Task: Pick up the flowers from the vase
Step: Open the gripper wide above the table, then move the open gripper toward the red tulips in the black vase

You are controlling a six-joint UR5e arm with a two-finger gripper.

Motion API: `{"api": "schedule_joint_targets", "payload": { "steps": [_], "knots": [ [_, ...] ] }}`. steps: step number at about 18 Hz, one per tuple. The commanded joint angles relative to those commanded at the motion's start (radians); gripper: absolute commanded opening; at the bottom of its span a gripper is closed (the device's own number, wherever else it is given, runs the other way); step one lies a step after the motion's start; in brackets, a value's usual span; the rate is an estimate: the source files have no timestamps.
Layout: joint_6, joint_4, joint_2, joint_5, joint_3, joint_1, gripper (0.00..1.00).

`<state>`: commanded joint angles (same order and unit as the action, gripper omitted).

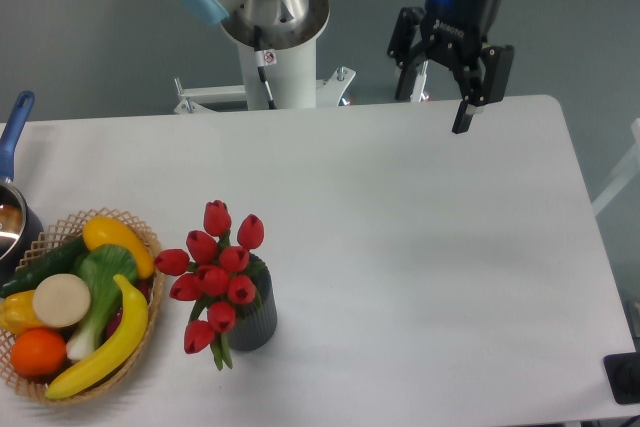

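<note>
At 1 o'clock the gripper hangs above the far edge of the white table, jaws spread apart and holding nothing. At 7 o'clock the flowers stand in the vase, just beside a wicker basket of produce at 8 o'clock.

One fixed camera, high above the near table edge, angled down toward the arm's base.

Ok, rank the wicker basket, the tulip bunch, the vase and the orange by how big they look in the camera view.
1. Wicker basket, widest by far.
2. Tulip bunch, taller than the vase.
3. Vase, partly hidden behind the tulips.
4. Orange, smallest.

All sit at a similar depth near the front left, so nearness hardly skews this.
</note>
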<state>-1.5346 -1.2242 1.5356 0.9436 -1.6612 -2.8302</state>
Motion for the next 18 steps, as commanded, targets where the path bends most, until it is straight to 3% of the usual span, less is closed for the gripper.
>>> {"api": "schedule_joint_targets", "payload": {
  "steps": [10,13,18],
  "knots": [
    [0.445,0.132,0.006,-0.213,-0.015,0.024,1.0],
    [0.465,0.176,0.002,-0.226,-0.051,0.055,1.0],
    [0.464,0.184,0.001,-0.221,-0.071,0.103,1.0]
  ]
}}
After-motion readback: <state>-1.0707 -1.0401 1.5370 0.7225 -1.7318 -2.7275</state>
